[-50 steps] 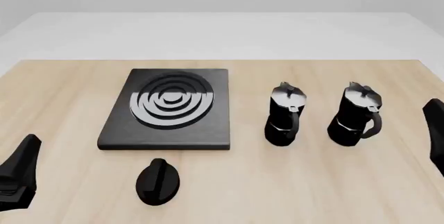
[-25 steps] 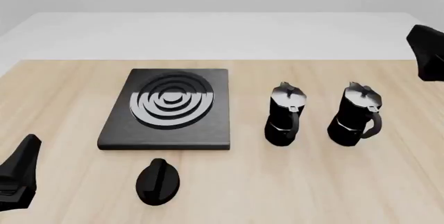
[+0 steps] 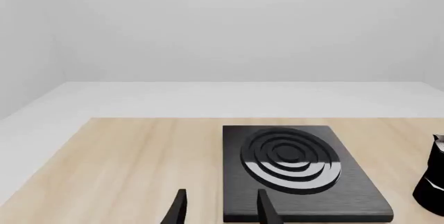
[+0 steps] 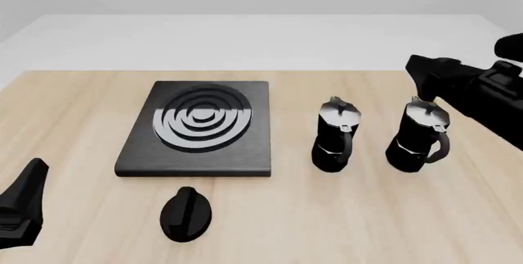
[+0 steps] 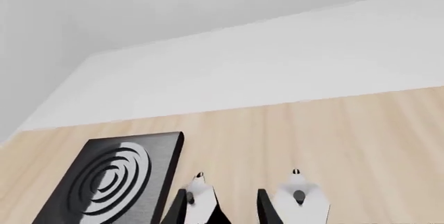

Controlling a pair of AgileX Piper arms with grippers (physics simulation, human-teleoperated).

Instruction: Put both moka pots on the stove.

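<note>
Both moka pots [image 4: 336,135] [image 4: 423,135] upright on the worktop [image 4: 343,215], right of the stove [image 4: 198,128]. Right pincer [image 5: 222,206] empty, parted, above them; left pincer [image 3: 218,208] empty, parted, near stove. Risk: close-set pots, a descending finger could topple one.
</note>
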